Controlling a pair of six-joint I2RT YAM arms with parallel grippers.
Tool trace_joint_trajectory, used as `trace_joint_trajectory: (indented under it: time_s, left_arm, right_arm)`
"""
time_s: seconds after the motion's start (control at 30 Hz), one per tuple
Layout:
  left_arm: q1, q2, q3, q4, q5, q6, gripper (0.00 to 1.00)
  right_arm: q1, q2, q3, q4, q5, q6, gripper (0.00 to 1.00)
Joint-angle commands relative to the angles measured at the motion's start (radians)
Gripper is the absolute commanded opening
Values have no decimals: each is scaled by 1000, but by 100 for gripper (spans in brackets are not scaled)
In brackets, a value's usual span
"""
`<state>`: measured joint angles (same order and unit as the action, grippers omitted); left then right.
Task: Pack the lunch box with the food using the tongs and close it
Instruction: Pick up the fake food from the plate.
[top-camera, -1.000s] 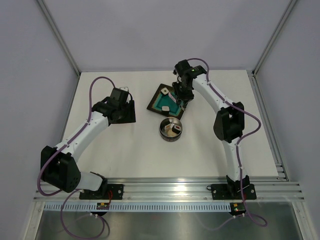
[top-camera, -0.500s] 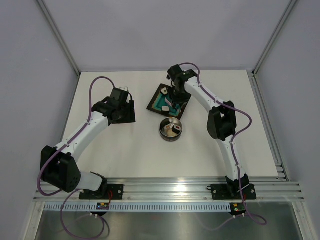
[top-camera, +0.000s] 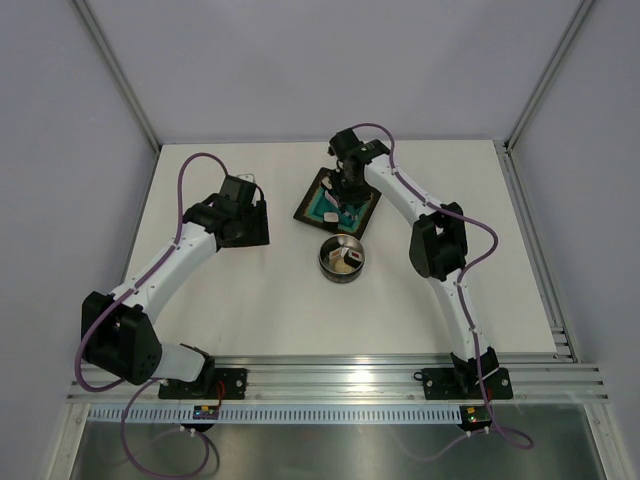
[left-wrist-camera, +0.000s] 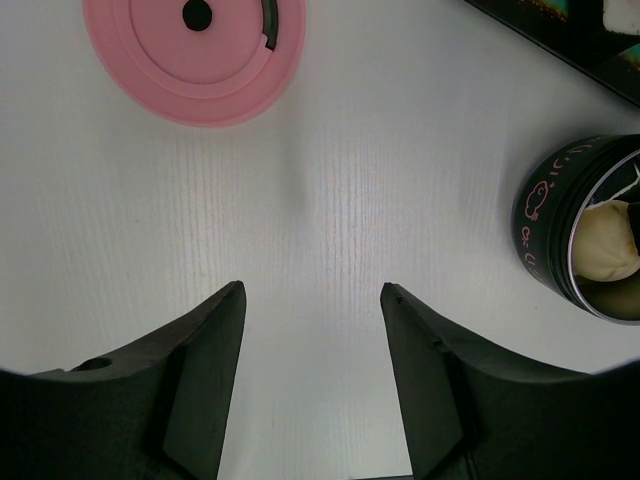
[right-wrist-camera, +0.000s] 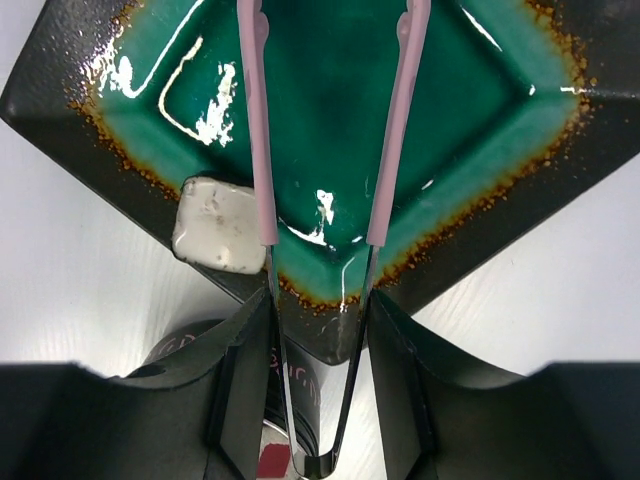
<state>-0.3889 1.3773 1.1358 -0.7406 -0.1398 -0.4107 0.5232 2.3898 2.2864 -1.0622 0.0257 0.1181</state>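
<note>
My right gripper (right-wrist-camera: 318, 310) is shut on the tongs (right-wrist-camera: 262, 150), whose two pink arms stand spread apart over the teal middle of the square tray (right-wrist-camera: 520, 110). A white cube of food (right-wrist-camera: 218, 225) lies on the tray's dark rim, just left of the left tong arm and apart from it. The lunch box (top-camera: 326, 262) stands in front of the tray with food pieces (top-camera: 350, 258) inside; a beige piece (left-wrist-camera: 605, 245) shows in it. Its pink lid (left-wrist-camera: 195, 50) lies flat on the table. My left gripper (left-wrist-camera: 312, 290) hangs open over bare table, between lid and lunch box.
The tray (top-camera: 308, 208) sits tilted like a diamond at the table's back middle. The lunch box wall (left-wrist-camera: 540, 215) is dark with pink drawings. White side walls and metal rails bound the table.
My right gripper has carried the tongs leftward over the tray. The left arm has not moved.
</note>
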Motion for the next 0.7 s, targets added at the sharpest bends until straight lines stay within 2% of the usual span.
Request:
trace_joint_trajectory:
  time_s: [0.0, 0.67]
  left_arm:
    - [7, -4, 16, 14, -24, 10, 61]
    - [8, 3, 39, -3, -12, 12, 60]
  right_arm:
    - [14, 22, 50, 21, 11, -24, 48]
    - [14, 104, 136, 41, 43, -15, 49]
